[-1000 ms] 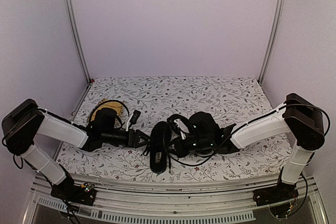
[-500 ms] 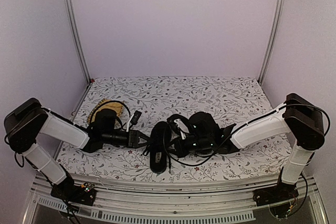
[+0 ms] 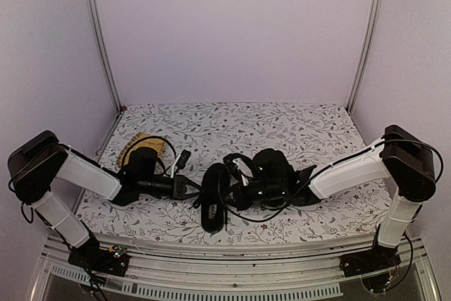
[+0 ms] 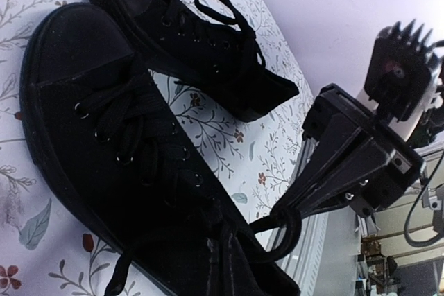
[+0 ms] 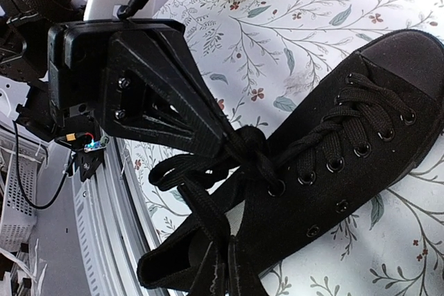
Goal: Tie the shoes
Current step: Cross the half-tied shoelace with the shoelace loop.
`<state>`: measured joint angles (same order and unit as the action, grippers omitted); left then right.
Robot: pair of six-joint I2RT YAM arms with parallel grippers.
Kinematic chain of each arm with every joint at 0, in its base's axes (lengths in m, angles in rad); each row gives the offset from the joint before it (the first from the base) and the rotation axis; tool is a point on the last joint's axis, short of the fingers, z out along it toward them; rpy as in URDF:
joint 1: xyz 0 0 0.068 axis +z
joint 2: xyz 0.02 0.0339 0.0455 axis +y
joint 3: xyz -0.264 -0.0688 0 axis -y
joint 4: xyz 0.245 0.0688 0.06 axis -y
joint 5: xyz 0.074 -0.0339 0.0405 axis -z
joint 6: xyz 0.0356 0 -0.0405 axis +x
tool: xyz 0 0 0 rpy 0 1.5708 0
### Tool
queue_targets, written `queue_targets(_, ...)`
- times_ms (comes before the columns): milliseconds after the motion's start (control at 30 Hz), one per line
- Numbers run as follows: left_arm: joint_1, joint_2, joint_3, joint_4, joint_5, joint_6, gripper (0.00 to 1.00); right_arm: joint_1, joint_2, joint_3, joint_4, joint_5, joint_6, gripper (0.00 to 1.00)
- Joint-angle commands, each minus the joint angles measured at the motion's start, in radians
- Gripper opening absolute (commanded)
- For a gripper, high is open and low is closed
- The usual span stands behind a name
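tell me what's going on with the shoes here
A robot is tying a pair of black shoes. The left gripper and the right gripper are each pinched shut on a lace of the nearer shoe. No finished bow shows yet; the other shoe lies beside it.

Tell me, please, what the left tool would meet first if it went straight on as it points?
Probably the near shoe, right ahead of the left tool, which pinches its lace; depth is unclear.
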<state>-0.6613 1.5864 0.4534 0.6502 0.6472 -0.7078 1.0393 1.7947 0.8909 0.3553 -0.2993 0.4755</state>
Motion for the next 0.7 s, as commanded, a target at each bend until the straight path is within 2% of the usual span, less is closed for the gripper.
queue_targets(0, -0.006, -0.019, 0.004, 0.003, 0.0, 0.006, 0.0, 0.007, 0.007, 0.043, -0.027, 0.006, -0.003, 0.02)
queue_targets(300, -0.001, -0.074, 0.075, -0.19, -0.061, 0.087, 0.0, 0.026, 0.053, 0.13, -0.123, 0.039, -0.001, 0.02)
queue_targets(667, 0.005, -0.1, 0.097, -0.247, -0.075, 0.12, 0.0, 0.028, 0.129, 0.229, -0.204, 0.075, 0.035, 0.02)
